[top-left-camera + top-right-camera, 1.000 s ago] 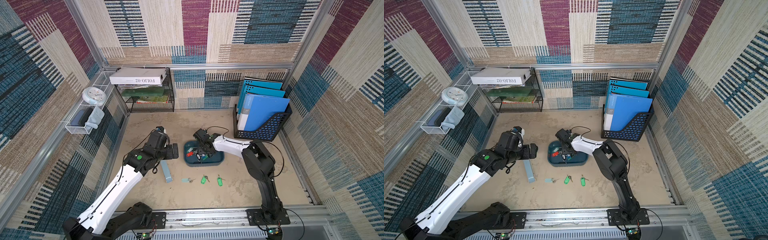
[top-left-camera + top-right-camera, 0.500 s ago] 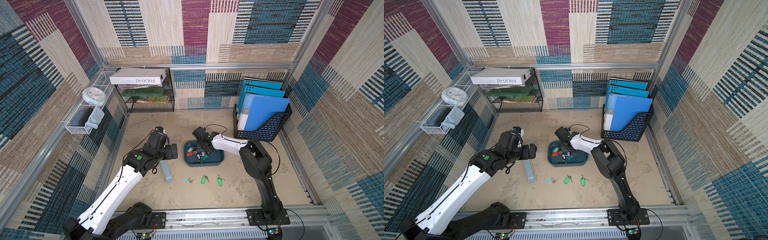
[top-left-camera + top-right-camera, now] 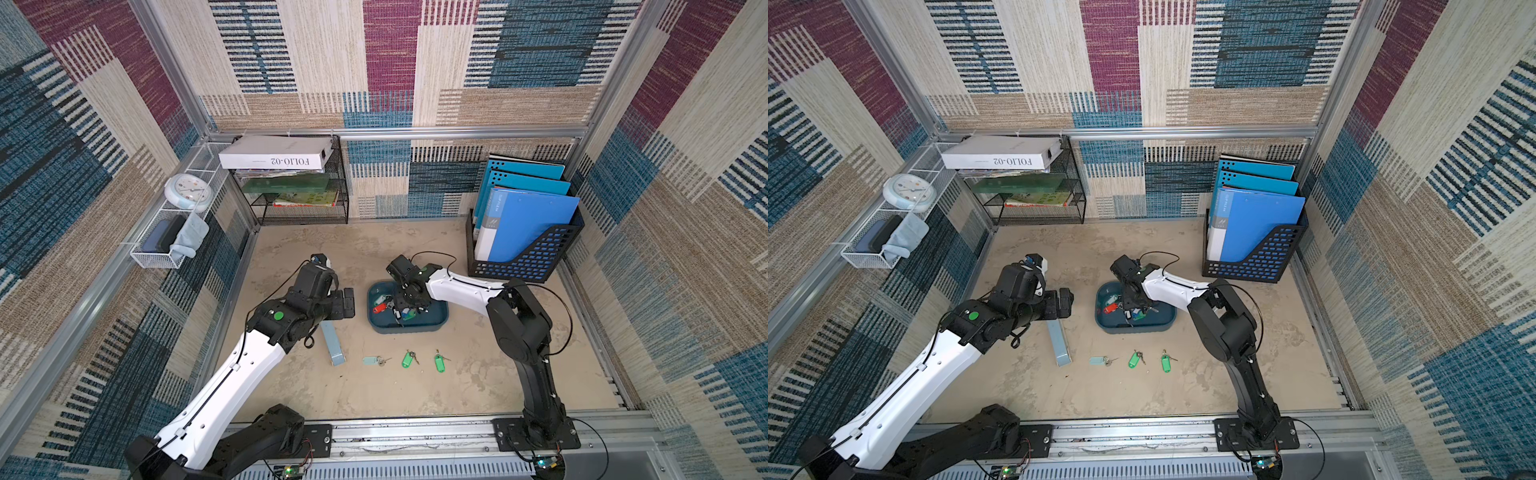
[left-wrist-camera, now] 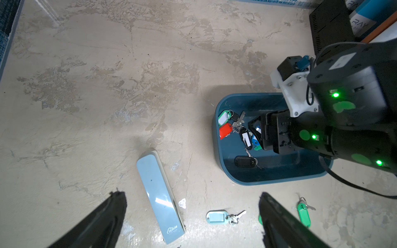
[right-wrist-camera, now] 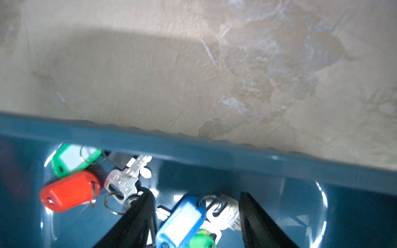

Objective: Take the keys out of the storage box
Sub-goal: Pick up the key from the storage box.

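The storage box (image 3: 432,318) (image 3: 1158,320) is a dark teal tray in the middle of the floor. Several keys lie in it, among them a red tag (image 4: 225,130), a green-and-white tag (image 4: 224,117) and a black tag (image 4: 243,162). My right gripper (image 3: 405,307) (image 5: 195,197) is down inside the box and open. A blue-tagged key (image 5: 182,221) lies loose between its fingers. Three keys lie on the floor in front of the box: a pale teal tag (image 3: 371,360) and two green tags (image 3: 406,359) (image 3: 439,363). My left gripper (image 3: 345,303) (image 4: 190,194) hangs open and empty left of the box.
A long pale blue case (image 3: 333,343) lies on the floor under my left gripper. A black file holder with blue folders (image 3: 523,232) stands at the back right. At the back left are a black wire shelf (image 3: 291,187) and, on the left wall, a white wire basket (image 3: 166,245).
My right gripper has stayed low in the storage box, shifting only slightly over the keys. The left arm has not moved.
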Action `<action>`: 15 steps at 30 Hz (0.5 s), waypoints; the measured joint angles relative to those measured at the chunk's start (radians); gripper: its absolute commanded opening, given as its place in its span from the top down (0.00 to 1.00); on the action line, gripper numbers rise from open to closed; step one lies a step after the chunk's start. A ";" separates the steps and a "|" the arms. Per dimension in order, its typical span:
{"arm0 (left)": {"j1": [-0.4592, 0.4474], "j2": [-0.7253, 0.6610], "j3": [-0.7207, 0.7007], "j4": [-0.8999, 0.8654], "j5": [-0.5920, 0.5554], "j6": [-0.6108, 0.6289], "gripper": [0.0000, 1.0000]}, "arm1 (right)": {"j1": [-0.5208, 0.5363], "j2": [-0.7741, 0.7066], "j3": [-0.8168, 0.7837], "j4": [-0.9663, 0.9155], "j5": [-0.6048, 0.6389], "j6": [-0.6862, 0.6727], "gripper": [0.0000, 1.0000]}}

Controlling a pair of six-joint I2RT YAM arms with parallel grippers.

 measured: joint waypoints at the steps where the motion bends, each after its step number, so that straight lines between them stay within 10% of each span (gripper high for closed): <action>1: 0.000 0.000 0.000 0.000 0.000 0.000 0.01 | 0.002 0.001 -0.002 -0.003 0.002 0.000 0.32; 15: 0.001 0.001 -0.001 0.000 -0.007 0.003 0.01 | 0.006 -0.001 -0.053 0.059 0.002 0.012 0.82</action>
